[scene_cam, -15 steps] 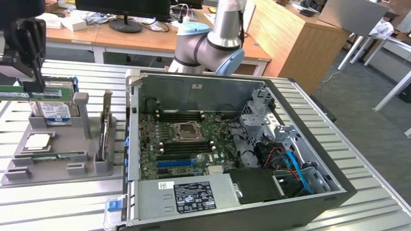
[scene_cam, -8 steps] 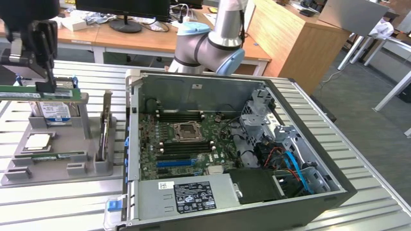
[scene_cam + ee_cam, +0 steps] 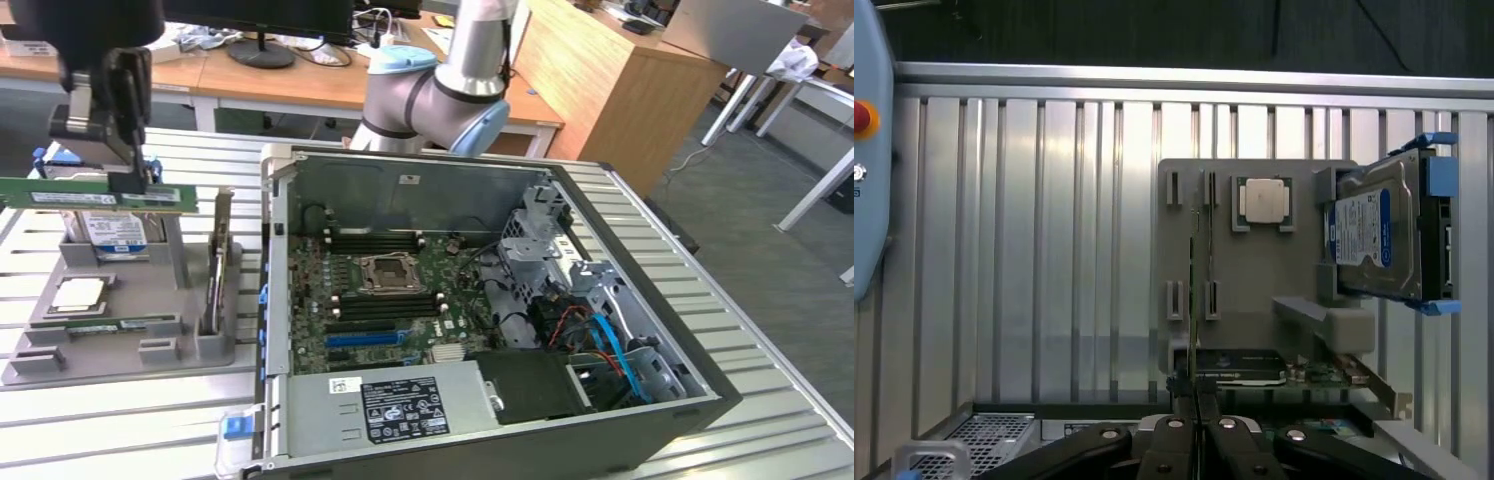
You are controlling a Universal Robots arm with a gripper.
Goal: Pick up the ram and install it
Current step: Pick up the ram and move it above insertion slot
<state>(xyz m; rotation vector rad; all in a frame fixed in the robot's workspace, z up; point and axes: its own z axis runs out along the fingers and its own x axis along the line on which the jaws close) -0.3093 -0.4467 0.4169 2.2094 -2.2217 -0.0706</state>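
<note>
The hand [image 3: 124, 183] is closed on the ram [image 3: 54, 196], pinching the flat faces of the thin green stick near its upper edge. The stick hangs level and lengthwise in the air over the grey fixture [image 3: 180, 345] at the exterior view's left, well apart from the computer. It looks light and stiff but fragile. Grip it on the bare board faces and the long top edge, with the contact edge left free, and keep any push straight along the board, since it would likely flex or crack if twisted. Just below it, the hard drive [image 3: 118, 235] stands in the fixture, with the square CPU chip [image 3: 80, 292] and another green board [image 3: 120, 323] lying lower, and an upright card [image 3: 220, 260] beside them. These crowd the space under the stick. Farther off on the slatted bench [image 3: 120, 425] is the open case [image 3: 667, 330]. Its wall [image 3: 274, 250] stands between the ram and the motherboard [image 3: 314, 310]. The black slots [image 3: 380, 302] flank the socket [image 3: 387, 272], and blue cables [image 3: 611, 345] lie beyond.
</note>
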